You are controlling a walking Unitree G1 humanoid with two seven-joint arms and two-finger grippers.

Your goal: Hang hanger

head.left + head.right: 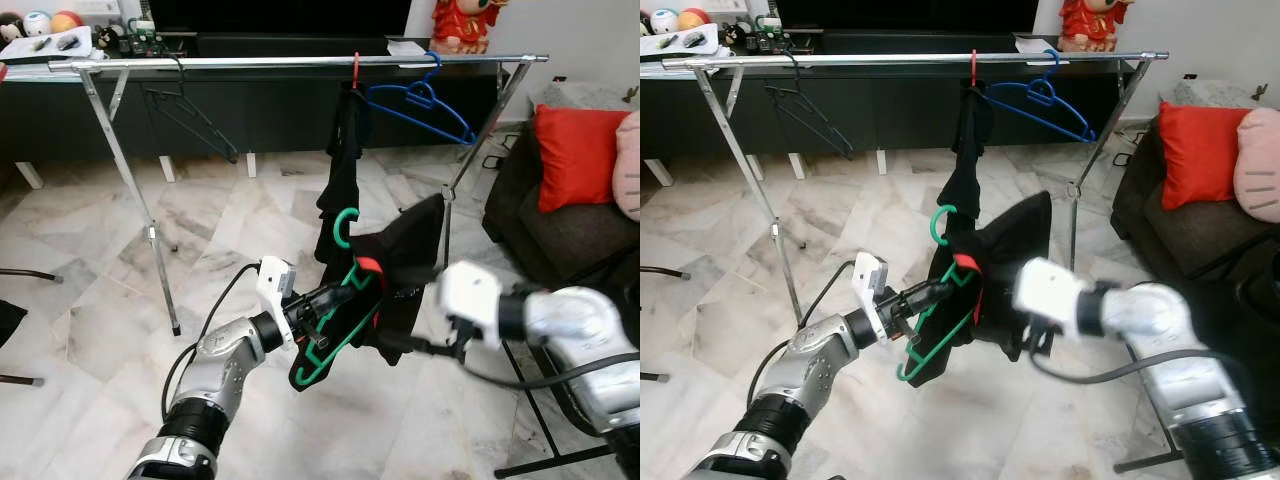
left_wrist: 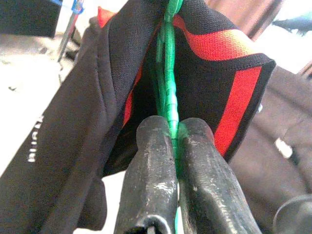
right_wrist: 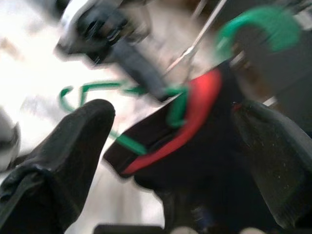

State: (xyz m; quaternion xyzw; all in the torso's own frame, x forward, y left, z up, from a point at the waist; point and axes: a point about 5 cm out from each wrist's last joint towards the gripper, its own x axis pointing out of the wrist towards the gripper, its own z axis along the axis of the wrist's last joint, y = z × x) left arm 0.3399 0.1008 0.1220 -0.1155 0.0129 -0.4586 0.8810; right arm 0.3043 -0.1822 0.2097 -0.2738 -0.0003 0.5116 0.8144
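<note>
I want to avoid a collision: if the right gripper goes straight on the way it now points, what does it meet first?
Probably the black garment on the green hanger: the right gripper, fingers open, points straight at it. Depth is unclear.

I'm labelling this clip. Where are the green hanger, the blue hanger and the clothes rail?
green hanger (image 1: 345,226): left eye view, on its hook.
blue hanger (image 1: 425,110): left eye view, on its sloping shoulder below the hook.
clothes rail (image 1: 250,62): left eye view, on the horizontal bar.

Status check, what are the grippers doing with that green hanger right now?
Left gripper shut on green hanger. Right gripper open, by black and red garment on it. Hanger not yet on rail; black garment and blue hanger already hang there.
</note>
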